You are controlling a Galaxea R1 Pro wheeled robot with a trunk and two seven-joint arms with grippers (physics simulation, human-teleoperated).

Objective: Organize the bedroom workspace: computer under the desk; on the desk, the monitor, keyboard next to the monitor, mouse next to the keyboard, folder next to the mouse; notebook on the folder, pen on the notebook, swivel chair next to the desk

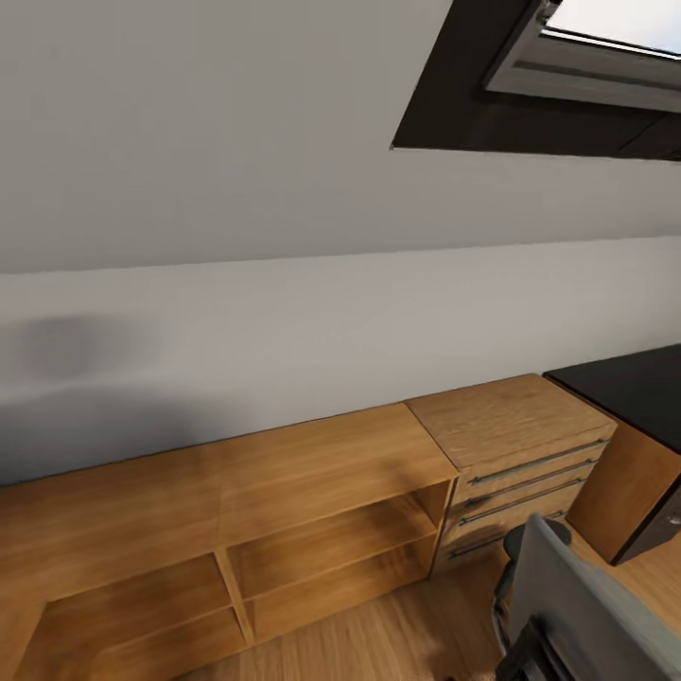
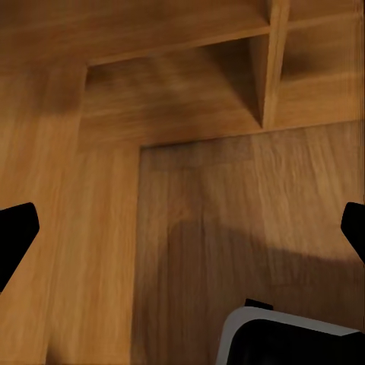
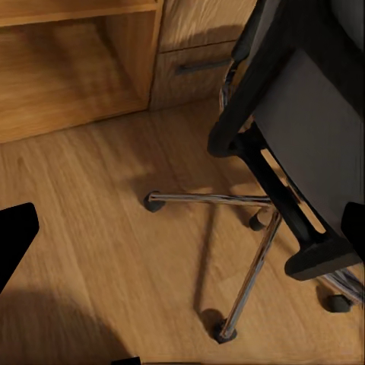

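Both sets of jaws stand spread wide and carry nothing: the left gripper hangs over bare wooden floor in front of the low open shelf unit, and the right gripper hangs over the floor beside the swivel chair. From the wrist cameras only the dark tips of the fingers show at the frame edges, well apart.

The chair sits near the drawer cabinet, its chrome star base and castors on the floor, its grey back toward the robot. Its seat is hidden behind that back, so I cannot tell whether the folder lies there. Just past the drawers, the dark tabletop comes in at the right edge of the head view; monitor, keyboard and mouse are out of sight.

My reading is that the robot is on its way and not yet squared up to the workspace. To do this step well, it should turn its base and head to the right until the chair seat and the tabletop are both in plain view, keep the arms tucked clear of the chair back, and avoid nudging the castors, since the chair would likely roll away.
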